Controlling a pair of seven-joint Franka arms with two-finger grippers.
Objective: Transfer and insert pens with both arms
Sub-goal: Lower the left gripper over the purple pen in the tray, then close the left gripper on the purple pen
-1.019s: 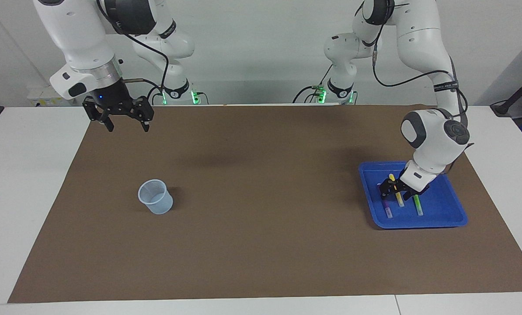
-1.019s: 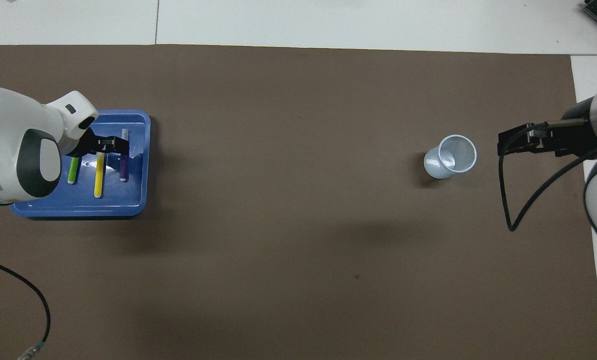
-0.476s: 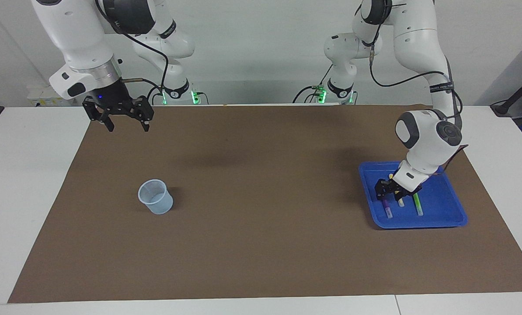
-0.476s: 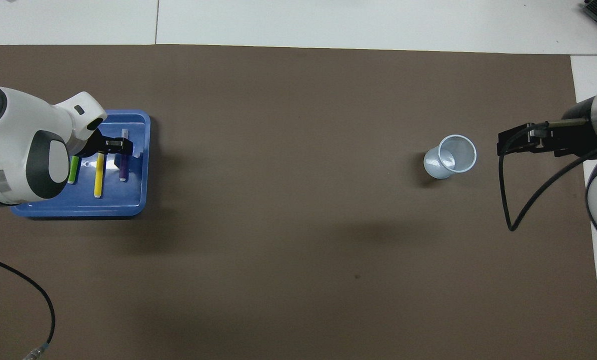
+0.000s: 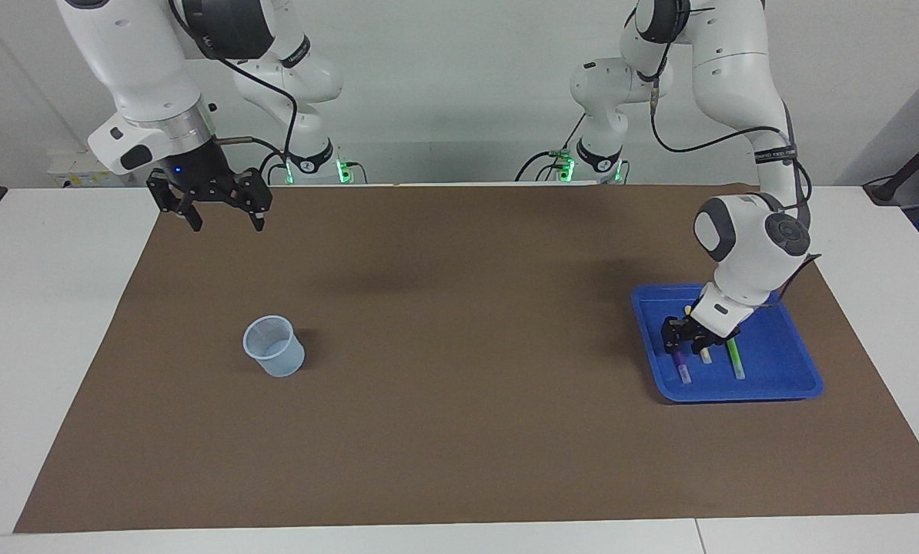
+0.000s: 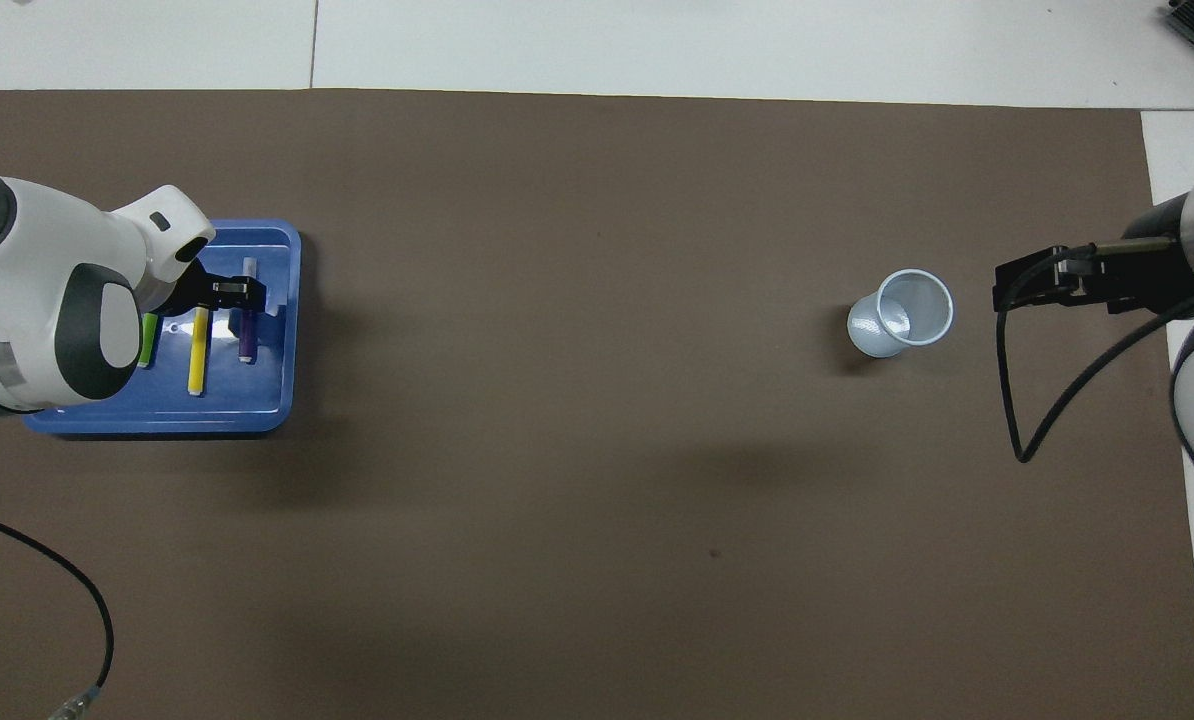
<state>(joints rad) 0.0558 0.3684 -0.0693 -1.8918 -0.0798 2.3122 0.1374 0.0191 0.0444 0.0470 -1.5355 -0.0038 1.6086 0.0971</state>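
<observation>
Blue tray (image 5: 783, 368): left gripper (image 5: 683, 336) seemingly at purple pen (image 5: 682, 367).

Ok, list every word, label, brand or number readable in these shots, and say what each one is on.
Nothing here reads as text.
Black band on the left arm: white lettering, too small to read.
Black band on the small arm near the right arm: white lettering, too small to read.
Pens, blue tray, cup, brown mat: no print visible.
</observation>
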